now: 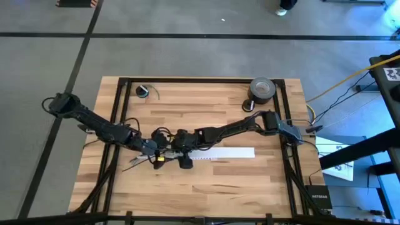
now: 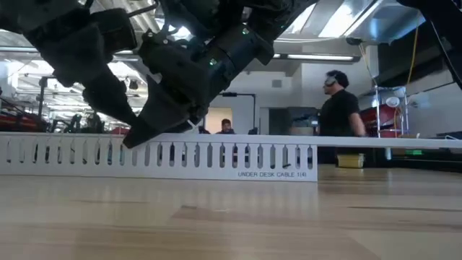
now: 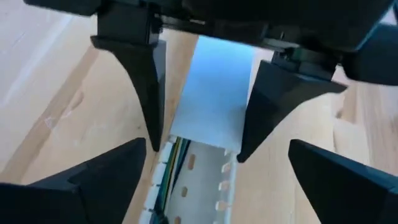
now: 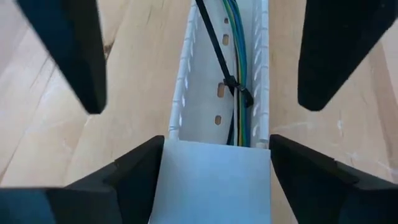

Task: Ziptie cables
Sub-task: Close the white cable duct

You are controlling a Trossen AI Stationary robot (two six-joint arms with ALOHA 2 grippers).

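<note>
Both arms meet over the middle of the wooden table (image 1: 250, 175), above the left end of a long white slotted cable duct (image 1: 222, 153) that lies flat on the wood. In the low view its side carries the print "UNDER DESK CABLE".

The cables (image 4: 239, 81), a few thin green, yellow and blue wires, lie inside the open channel of the duct and run along its length. The ziptie (image 4: 219, 53), a thin black strip, crosses them at a slant and its small head sits on the bundle, near the channel wall.

The right gripper (image 4: 214, 134) is down on the duct with its fingers closed in against both sides of it; 1 finger stands on each side of the channel and neither touches the wires. A smooth white cover piece (image 4: 214, 180) lies over the duct just beside this gripper, and the ziptie head is a little beyond the cover's edge.

The left gripper (image 3: 211, 186) faces it from the other side, released, its fingers apart and holding nothing.

A roll of grey tape (image 1: 262, 89) stands at the far right corner of the table. In the room behind, a person in a dark shirt (image 2: 339, 108) stands.
</note>
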